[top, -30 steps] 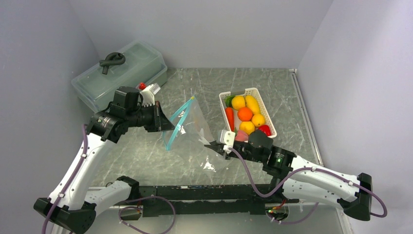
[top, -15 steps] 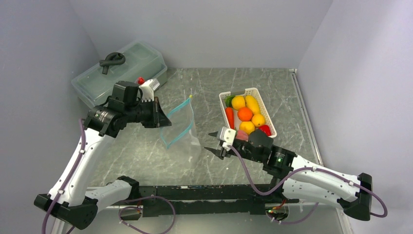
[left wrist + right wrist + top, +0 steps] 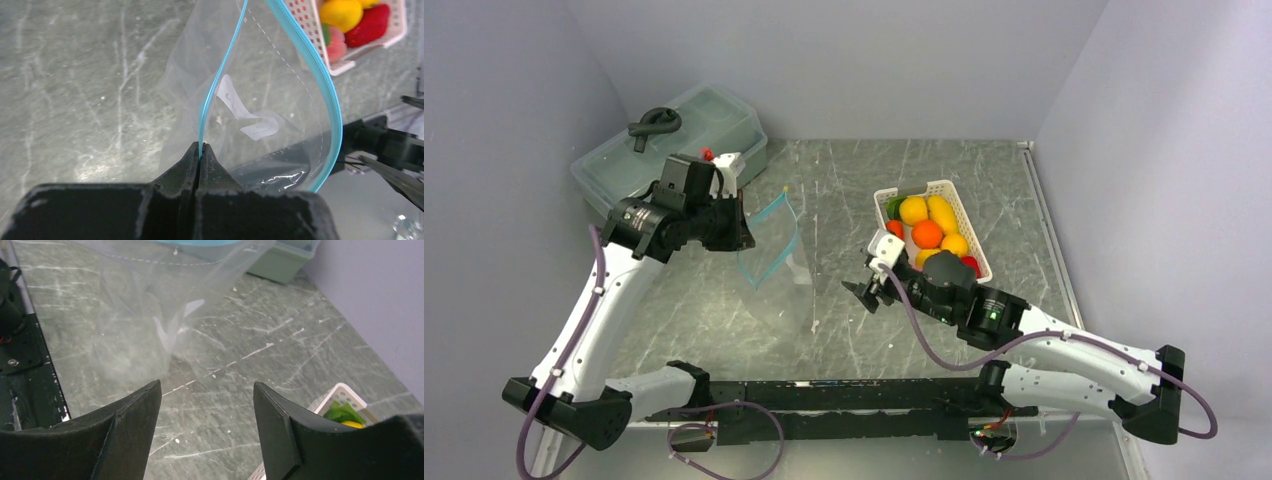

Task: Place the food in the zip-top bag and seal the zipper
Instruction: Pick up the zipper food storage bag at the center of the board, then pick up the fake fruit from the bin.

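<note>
Now L claw [image 3: 199,152] clenched on zipper [image 3: 340,130] edge, zip-top bag [image 3: 270,95] held up w/ mouth agape; R claw [image 3: 206,400] released, empty, apart from bag; food [image 3: 927,233] in basket [image 3: 944,186].

Bare worktop [image 3: 839,200] lies ahead of your right tool [image 3: 861,295], between hanging zip-top bag [image 3: 776,275] and basket [image 3: 911,188]. Bag mouth gapes wide. Lidded box [image 3: 714,115] crowds the back-left corner behind your left arm. Walls [image 3: 514,100] hem both sides.

Clear zip-top bag [image 3: 780,286] hangs, teal zipper [image 3: 325,81] parted; the food [image 3: 929,236] seemingly all lies in a basket [image 3: 912,188].
</note>
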`<state>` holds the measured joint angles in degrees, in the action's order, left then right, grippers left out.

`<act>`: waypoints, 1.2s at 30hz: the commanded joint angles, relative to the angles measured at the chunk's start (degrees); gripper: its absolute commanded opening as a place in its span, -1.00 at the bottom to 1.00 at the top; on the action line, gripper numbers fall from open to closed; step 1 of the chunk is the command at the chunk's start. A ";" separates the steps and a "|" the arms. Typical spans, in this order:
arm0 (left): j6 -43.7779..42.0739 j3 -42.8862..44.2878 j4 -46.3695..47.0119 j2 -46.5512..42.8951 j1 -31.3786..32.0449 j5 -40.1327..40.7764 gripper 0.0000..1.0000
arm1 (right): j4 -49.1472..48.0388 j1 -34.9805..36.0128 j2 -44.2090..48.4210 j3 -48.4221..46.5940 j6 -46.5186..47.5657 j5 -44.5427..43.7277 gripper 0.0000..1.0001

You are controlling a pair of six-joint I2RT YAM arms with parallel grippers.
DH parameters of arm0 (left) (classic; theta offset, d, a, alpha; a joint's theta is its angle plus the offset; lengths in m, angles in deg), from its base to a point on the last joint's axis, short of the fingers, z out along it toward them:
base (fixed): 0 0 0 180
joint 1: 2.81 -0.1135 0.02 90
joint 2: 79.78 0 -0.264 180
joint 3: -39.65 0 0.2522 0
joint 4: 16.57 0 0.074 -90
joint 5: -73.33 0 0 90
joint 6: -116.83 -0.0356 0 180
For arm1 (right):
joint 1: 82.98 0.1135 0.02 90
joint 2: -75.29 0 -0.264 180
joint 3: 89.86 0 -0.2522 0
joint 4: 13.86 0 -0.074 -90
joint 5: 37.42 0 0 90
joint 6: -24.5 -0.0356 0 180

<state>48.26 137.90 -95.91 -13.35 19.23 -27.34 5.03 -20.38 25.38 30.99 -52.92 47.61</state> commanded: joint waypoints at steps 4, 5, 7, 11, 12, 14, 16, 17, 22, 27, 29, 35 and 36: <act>-2.10 3.25 -2.17 0.51 0.01 11.32 -1.00 | 6.18 -0.90 -4.11 -7.37 -9.40 -14.60 0.56; -2.28 3.37 -2.37 0.54 0.09 13.23 -1.00 | 7.67 -1.60 -5.08 -8.52 -10.21 -15.67 0.57; -2.93 3.53 -2.84 0.61 0.34 16.17 -1.00 | 11.92 -3.20 -7.63 -12.31 -11.49 -16.55 0.57; -4.00 3.16 -3.14 0.97 1.29 22.13 -1.00 | 21.05 -8.25 -13.50 -18.68 -15.65 -15.98 0.57; -4.10 3.06 -3.08 1.04 1.78 23.31 -1.00 | 22.88 -9.73 -14.69 -19.95 -16.39 -14.73 0.56; -4.03 2.96 -2.85 1.00 3.30 25.39 -1.00 | 26.26 -13.40 -17.06 -21.77 -18.09 -13.30 0.54; -3.83 2.69 -2.11 0.66 4.47 26.52 -1.00 | 28.42 -16.39 -18.51 -23.08 -19.89 -11.62 0.54; -3.77 2.43 -1.49 0.44 4.84 26.40 -1.00 | 29.09 -17.80 -18.96 -23.44 -21.00 -11.00 0.54; -3.02 0.08 1.78 -1.21 5.45 24.67 -1.00 | 29.92 -23.66 -19.74 -23.29 -24.06 -10.53 0.54; -2.84 -1.89 4.31 -2.48 5.55 23.38 -1.00 | 31.44 -29.19 -21.66 -24.27 -26.86 -12.47 0.54; -3.02 -3.19 5.70 -3.04 5.55 22.64 -1.00 | 32.12 -30.71 -22.68 -24.75 -27.79 -12.06 0.53; -4.50 -7.27 10.55 -5.41 5.63 20.99 -1.00 | 33.33 -34.44 -26.48 -26.17 -29.45 -11.59 0.51; -4.80 -7.93 11.41 -5.82 5.64 20.96 -1.00 | 33.45 -35.03 -27.25 -26.58 -29.60 -11.45 0.50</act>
<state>45.00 131.47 -90.21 -16.83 24.56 -5.09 37.46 -53.42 0.23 7.93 -80.27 36.44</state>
